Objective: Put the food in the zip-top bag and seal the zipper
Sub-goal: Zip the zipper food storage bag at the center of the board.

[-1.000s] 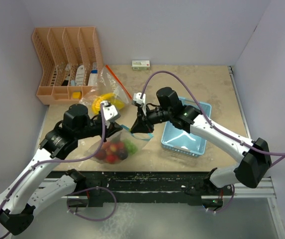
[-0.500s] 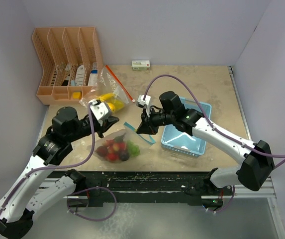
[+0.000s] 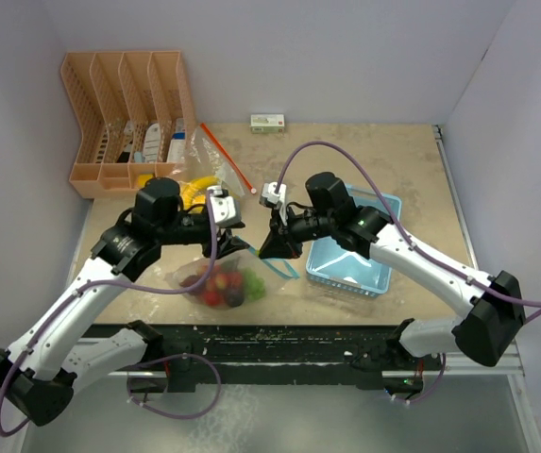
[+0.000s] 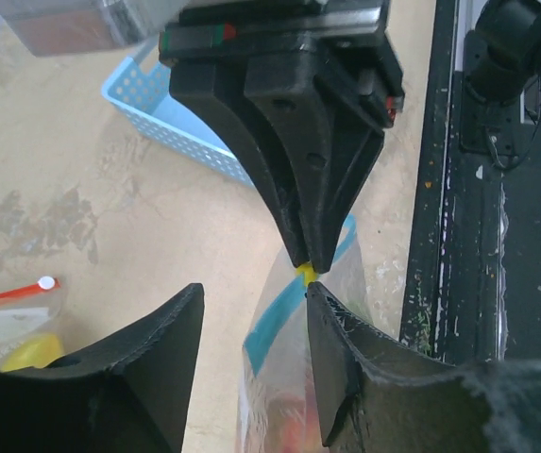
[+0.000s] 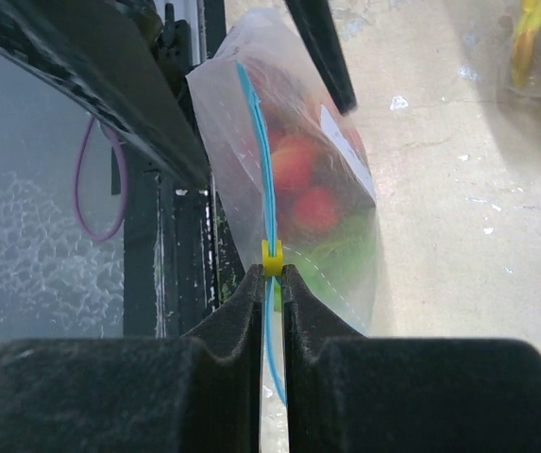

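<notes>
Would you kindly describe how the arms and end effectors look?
The left arm and right arm are white with black joints, each with a purple cable. The left end effector and right end effector are matte black with two tapering fingers each; the right bears red and green marks.

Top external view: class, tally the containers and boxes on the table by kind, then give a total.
Zip-top bags: 2 (food bag, red-zipper bag)
Light-blue basket: 1
Orange organizer: 1
Small box: 1
Total: 5
</notes>
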